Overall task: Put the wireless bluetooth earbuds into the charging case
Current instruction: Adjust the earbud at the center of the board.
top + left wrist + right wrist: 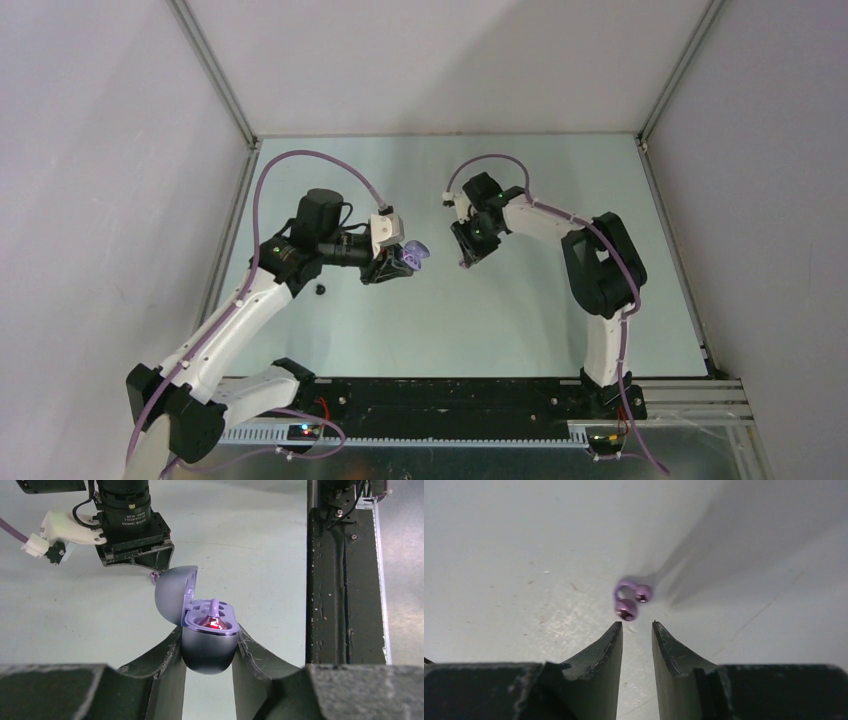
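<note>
Right tool (636,626): jaws parted by a narrow gap with nothing between them, low over the pale grey-green desk (499,555). Directly ahead of its fingertips, close but not touching, the glossy pale purple earbud (629,600) rests on the desk. It reads as two rounded lobes joined by a thin curved bridge. The line from lobe to lobe runs diagonally, near-left to far-right in the right wrist view, so it sits skewed to the closing direction of the jaws. The near lobe lies slightly toward the left-hand finger rather than on the centre of the gap. Judgement: the coming move calls for a short advance forward and down, with a small shift or twist to centre the gap on the earbud

Left tool (209,632): closed on the lower shell of the lilac-grey oval plastic charging case (207,655). The case is apparently held clear of the desk, with its hinged lid (172,592) swung open and the pockets facing up. It lies to the left of the right tool, near but apart

The right arm is the nearer to the purple earbud. A small black rounded bud (320,289) lies on the desk beside the left arm, well apart from the right tool

Not determined: in the top view the right tool partly hides the purple earbud. One case pocket seems to hold a purple arched piece over a red glow, and the other pocket cannot be read. No further buds are visible
</note>
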`<state>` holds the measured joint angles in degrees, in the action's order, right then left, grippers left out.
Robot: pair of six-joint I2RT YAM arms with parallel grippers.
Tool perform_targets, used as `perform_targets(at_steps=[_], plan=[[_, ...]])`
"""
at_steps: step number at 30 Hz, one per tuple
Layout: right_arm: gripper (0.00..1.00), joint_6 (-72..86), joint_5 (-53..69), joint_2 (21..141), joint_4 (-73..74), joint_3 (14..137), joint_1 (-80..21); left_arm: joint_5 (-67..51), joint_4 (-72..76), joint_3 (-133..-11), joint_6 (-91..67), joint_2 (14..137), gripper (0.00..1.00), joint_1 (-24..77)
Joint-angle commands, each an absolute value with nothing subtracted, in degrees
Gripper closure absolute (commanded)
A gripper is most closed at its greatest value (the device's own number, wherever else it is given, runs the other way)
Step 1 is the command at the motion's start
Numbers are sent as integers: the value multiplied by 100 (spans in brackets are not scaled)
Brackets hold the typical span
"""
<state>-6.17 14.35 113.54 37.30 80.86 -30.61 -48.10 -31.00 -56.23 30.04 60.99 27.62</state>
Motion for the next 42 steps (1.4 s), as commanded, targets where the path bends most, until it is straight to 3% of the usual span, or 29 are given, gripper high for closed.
perform_targets(at_steps=[1, 24, 42], plan=[[67, -484, 1283, 10925, 3463, 8197, -3388, -4828, -2977, -5635, 3107, 5995, 100, 2795], [66, 247, 2133, 11671, 3630, 8686, -3192, -4810, -2947, -5616, 3118, 5978, 100, 2796], [67, 21, 2440, 11394, 3848, 8252, -2758, -4798, -2942, -5617, 3110, 6018, 100, 2795]])
